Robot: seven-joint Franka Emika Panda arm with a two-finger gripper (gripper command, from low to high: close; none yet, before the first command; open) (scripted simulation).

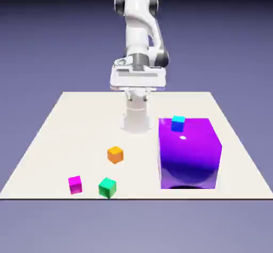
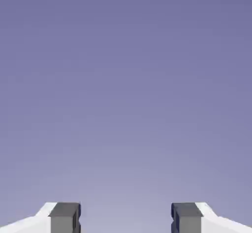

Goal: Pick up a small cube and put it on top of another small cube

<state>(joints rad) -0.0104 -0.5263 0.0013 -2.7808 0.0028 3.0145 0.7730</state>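
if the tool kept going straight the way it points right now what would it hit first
Nothing visible. In the hand view the tool is open, with only plain backdrop between and beyond its tips, so its line looks free as far as that picture shows. It seems to point over the table, not at the cubes.

- The desk had a flat top of pale cream colour, without pattern, and it lay wide across the exterior view.
- Behind and around it there was only a plain blue-violet backdrop, with no wall or window to see.
- The backdrop was darker at the top and became lighter lower down.
- In the hand view the same backdrop filled almost the whole picture.
- The light was soft and even.
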